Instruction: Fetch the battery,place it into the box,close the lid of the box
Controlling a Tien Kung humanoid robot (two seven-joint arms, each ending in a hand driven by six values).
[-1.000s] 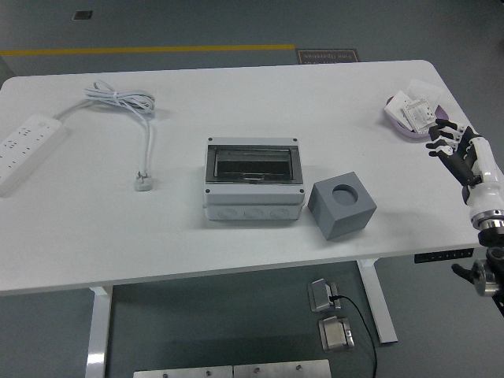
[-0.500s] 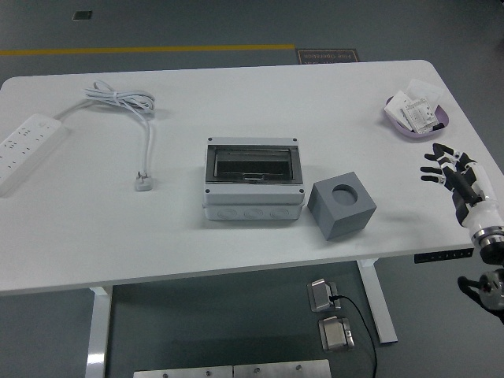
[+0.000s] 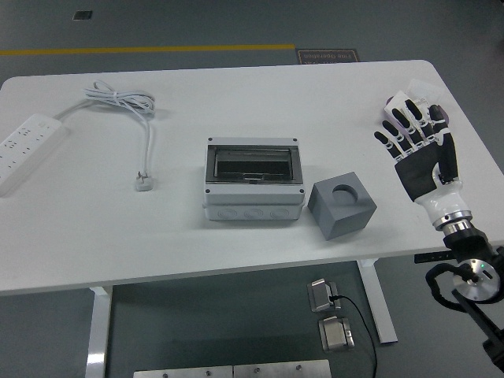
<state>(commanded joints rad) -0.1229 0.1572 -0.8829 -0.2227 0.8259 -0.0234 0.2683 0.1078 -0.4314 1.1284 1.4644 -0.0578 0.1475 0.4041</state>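
Observation:
The grey box (image 3: pixel 253 183) stands mid-table, its dark see-through lid lying flat over the top. My right hand (image 3: pixel 411 130) is raised at the table's right side, fingers spread and holding nothing. It covers most of the purple tray (image 3: pixel 442 116) behind it. A corner of a white packet (image 3: pixel 400 100) in that tray shows above my fingertips. I cannot tell which item in the tray is the battery. The left arm is out of the picture.
A grey cube (image 3: pixel 342 207) with a round hole on top sits just right of the box. A white power strip (image 3: pixel 26 146) lies at the far left, with a coiled white cable and plug (image 3: pixel 144 182) beside it.
My right hand has risen from the table's right edge and moved up and left, now covering the purple tray, with the fingers spread wider.

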